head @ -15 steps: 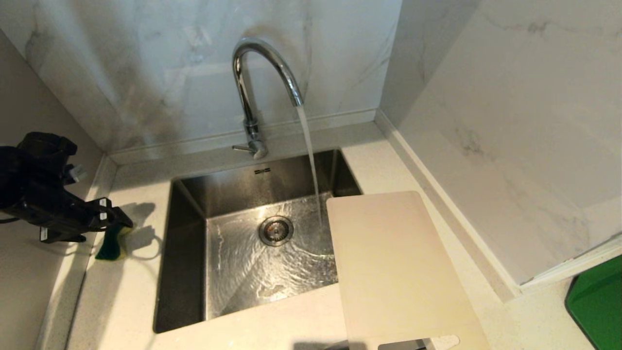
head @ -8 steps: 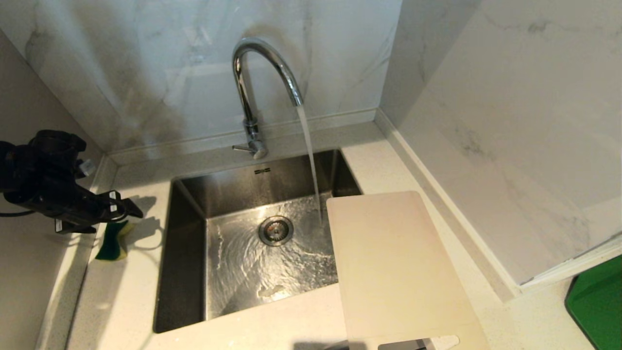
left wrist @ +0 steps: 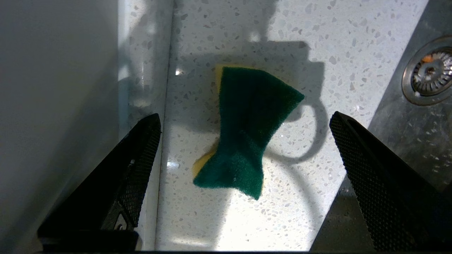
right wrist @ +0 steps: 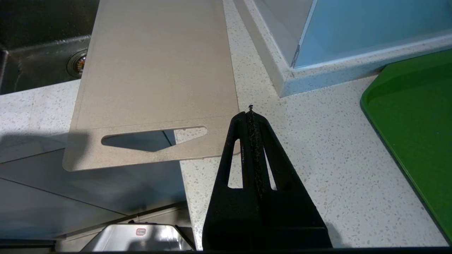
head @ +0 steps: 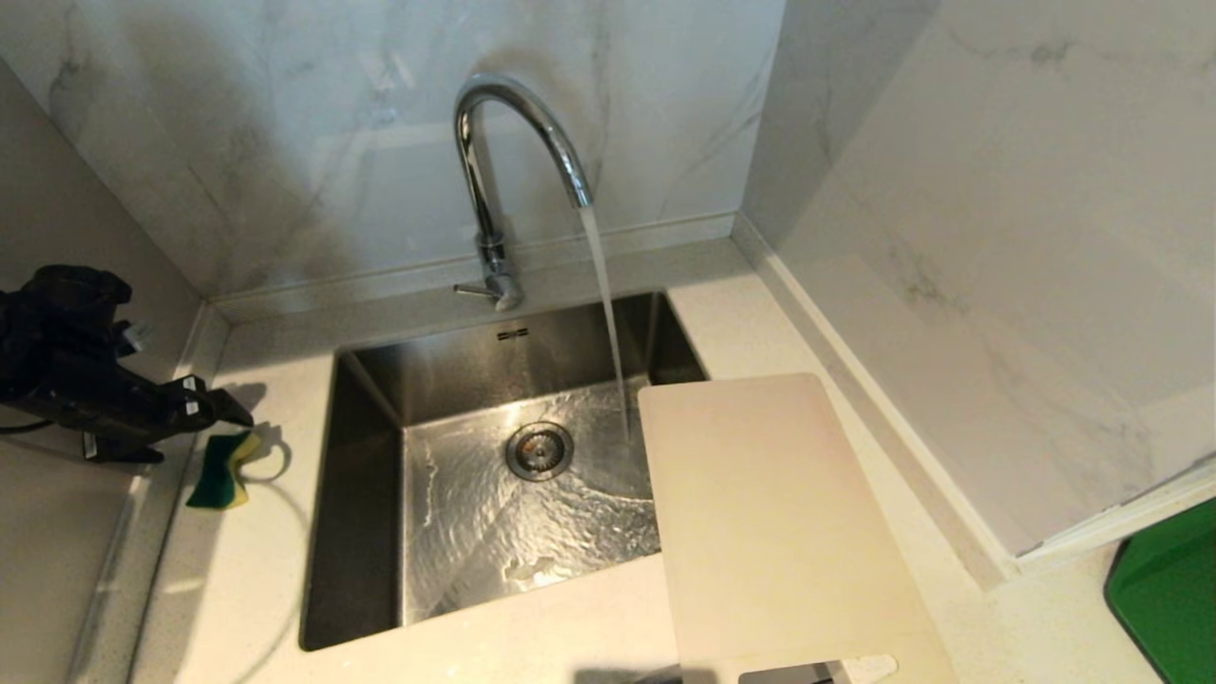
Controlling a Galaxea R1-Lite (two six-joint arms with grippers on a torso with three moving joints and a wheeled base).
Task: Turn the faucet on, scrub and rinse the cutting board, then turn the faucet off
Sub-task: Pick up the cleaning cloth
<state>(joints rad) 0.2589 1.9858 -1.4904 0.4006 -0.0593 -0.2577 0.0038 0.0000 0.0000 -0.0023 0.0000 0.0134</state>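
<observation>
Over the counter left of the sink, my left gripper hangs with its fingers spread wide and nothing between them. Seen from my left wrist, the two black textured fingers stand well apart on either side of the sponge, which lies on the speckled counter below them, green scouring side up with a yellow edge showing. I am not touching it. From my head, the sponge sits near the left wall, just left of the sink's rim.

At the far side of the sink the faucet is running; water falls from the arched spout onto the steel floor right of the drain. Its thin lever points left at the base. A small dark mark on the sink's far wall below the faucet is too small to read.

The board lies flat to the right, its far left corner over the sink, the rest on the counter, its handle cutout at the near end overhanging the counter edge. The water lands just left of its far corner.

My right gripper is pressed closed and holds nothing, near the board's near right corner. A green tray sits at the far right.
</observation>
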